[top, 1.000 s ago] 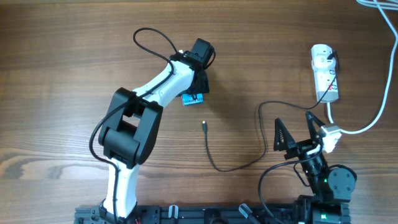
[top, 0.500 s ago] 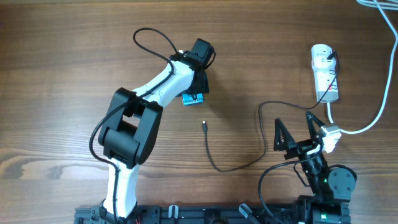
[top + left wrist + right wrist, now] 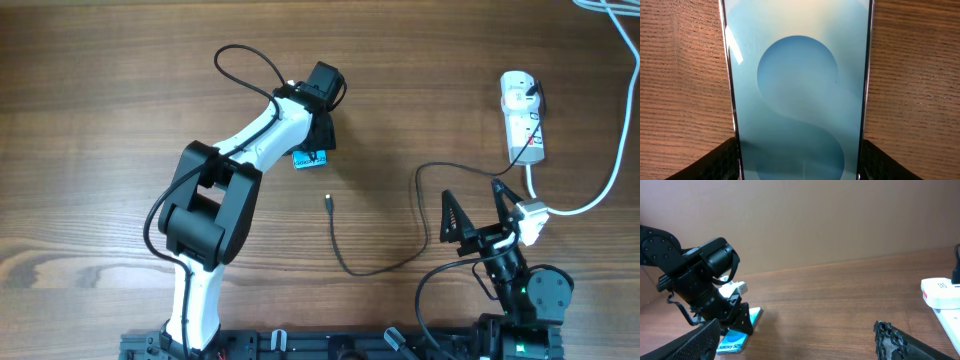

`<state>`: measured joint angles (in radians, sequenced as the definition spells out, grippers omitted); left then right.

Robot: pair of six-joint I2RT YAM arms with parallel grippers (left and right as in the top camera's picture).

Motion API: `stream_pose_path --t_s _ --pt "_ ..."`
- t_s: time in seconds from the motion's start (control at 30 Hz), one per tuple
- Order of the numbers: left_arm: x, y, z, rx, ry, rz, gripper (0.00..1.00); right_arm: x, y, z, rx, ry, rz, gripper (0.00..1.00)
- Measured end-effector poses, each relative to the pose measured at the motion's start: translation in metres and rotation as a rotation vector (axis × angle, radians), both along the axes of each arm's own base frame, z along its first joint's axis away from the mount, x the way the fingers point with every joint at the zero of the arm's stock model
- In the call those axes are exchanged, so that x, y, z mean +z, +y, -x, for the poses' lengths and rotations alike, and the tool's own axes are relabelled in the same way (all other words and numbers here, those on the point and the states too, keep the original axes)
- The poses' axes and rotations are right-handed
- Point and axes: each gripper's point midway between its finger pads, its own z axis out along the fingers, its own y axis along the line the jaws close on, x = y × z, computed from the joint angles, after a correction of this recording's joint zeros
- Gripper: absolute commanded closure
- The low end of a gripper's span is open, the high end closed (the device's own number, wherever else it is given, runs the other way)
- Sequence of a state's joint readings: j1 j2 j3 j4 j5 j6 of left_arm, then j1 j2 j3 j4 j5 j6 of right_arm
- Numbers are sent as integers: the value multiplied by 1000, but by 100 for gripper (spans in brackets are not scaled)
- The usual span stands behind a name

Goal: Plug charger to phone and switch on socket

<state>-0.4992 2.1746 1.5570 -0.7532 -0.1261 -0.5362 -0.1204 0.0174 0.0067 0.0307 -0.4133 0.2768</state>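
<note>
The phone (image 3: 309, 159) lies flat on the table, its teal screen filling the left wrist view (image 3: 797, 75). My left gripper (image 3: 318, 140) stands over it, and its fingers (image 3: 715, 162) press against the phone's two long edges. The charger is a thin black cable; its plug tip (image 3: 328, 201) lies free on the table just below the phone. The cable runs right and up to the socket (image 3: 522, 118), a white power strip that also shows in the right wrist view (image 3: 940, 292). My right gripper (image 3: 478, 208) is open, empty and raised near the front right.
A thick white cable (image 3: 605, 185) runs from the far right edge to the white power strip. The black cable loops across the table (image 3: 380, 268) between the two arms.
</note>
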Motion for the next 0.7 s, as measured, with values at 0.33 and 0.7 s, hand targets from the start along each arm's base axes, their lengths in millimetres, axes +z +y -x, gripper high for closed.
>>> stream_pose_path --t_s 0.33,0.7 --pt "3 0 3 -1 63 -23 96 0 0 0 0 0 0 0" --pt "41 2 16 18 191 -62 96 0 0 0 0 0 0 0"
